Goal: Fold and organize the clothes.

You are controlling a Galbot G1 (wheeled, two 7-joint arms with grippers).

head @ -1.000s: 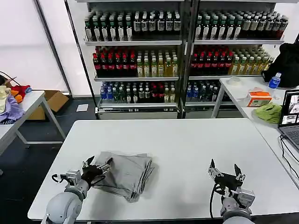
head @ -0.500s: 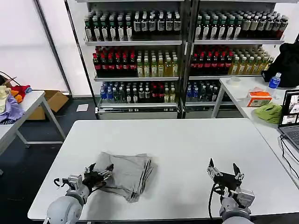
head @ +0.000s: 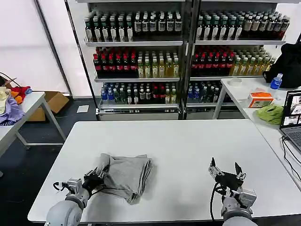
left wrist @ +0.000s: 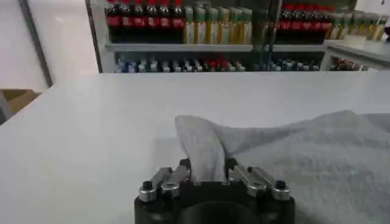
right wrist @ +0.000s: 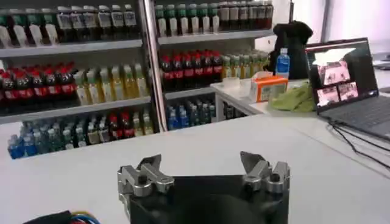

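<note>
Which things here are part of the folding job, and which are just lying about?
Part of the job:
- folded grey clothes on the white table
- left pincer, shut on a corner of the clothes
- right pincer, open, idle at the table's near edge

Lying about:
- drink shelves
- side table's laptop, lime-green cloth, orange box

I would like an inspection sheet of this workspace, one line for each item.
Surface: white table, bare apart from the clothes.
Job's things: grey folded clothes near the table's front left.
Clutter: nothing seen on the work table.
Grippers: left gripper shut on a corner of the clothes; right gripper open above the table's front right.
Cables: black cable along the right edge.
Surroundings: bottle shelves behind; side table with laptop and green cloth at right.
</note>
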